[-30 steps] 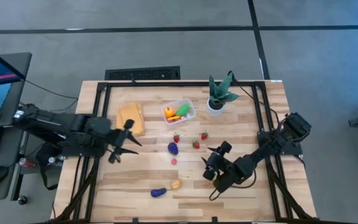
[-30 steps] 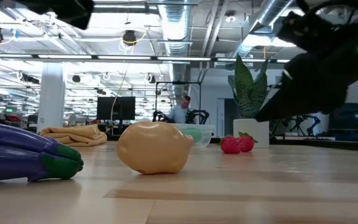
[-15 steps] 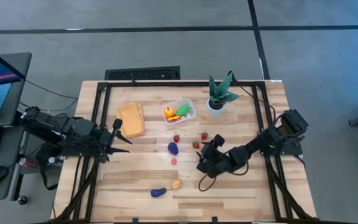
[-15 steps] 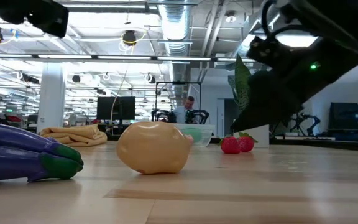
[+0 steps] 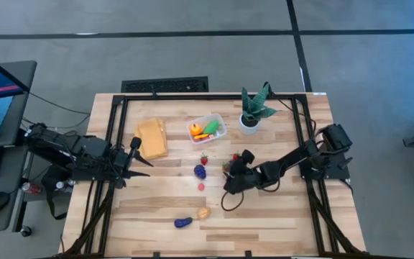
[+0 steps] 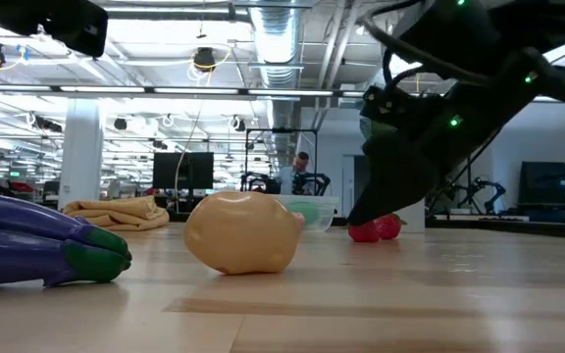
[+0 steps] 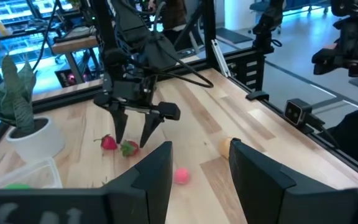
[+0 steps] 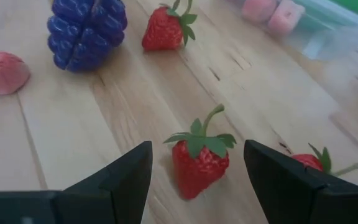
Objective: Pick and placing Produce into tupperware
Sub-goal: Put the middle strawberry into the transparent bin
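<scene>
my right gripper (image 8: 197,163) low over the wooden worktop (image 5: 264,216), fingers spread wide, nothing held. a strawberry (image 8: 198,158) stands between the fingertips, not touched. second strawberry (image 8: 312,163) just beside it, third strawberry (image 8: 168,28) farther on near the purple grapes (image 8: 87,31); pink piece (image 8: 2,71) close by. clear tupperware (image 5: 208,128) sits beside the potted plant (image 5: 253,109), orange and green produce inside. eggplant (image 5: 183,222) and tan piece (image 5: 204,213) lie near the front edge. my left gripper (image 5: 131,167) hangs at the left side by the yellow cloth (image 5: 152,137), fingers part open, empty.
</scene>
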